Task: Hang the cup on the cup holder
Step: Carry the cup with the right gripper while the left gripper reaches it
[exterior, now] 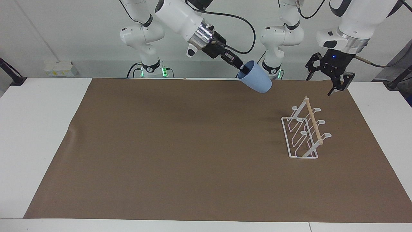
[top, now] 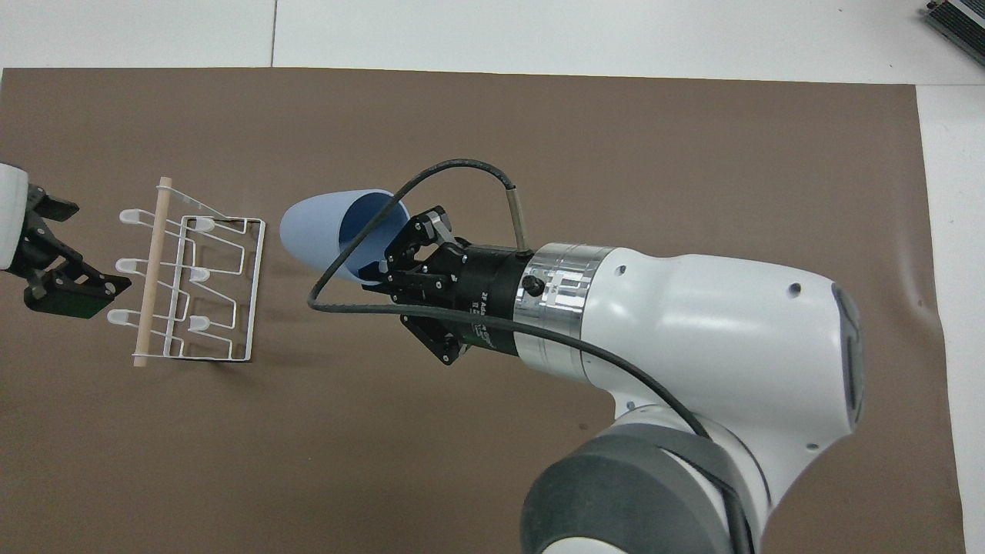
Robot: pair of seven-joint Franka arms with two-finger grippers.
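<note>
The light-blue cup (exterior: 257, 82) hangs tilted in the air, base pointing toward the cup holder. My right gripper (exterior: 243, 68) is shut on its rim, one finger inside the mouth. In the overhead view the cup (top: 315, 231) and right gripper (top: 385, 265) are over the mat just beside the holder. The white wire cup holder (exterior: 304, 132) with its wooden dowel stands on the mat toward the left arm's end; its prongs are bare (top: 192, 281). My left gripper (exterior: 331, 77) is open and empty in the air, over the mat beside the holder's dowel (top: 65, 281).
A brown mat (exterior: 161, 145) covers most of the white table (exterior: 32, 129). A dark device (top: 958, 19) lies at the table's corner far from the robots, at the right arm's end.
</note>
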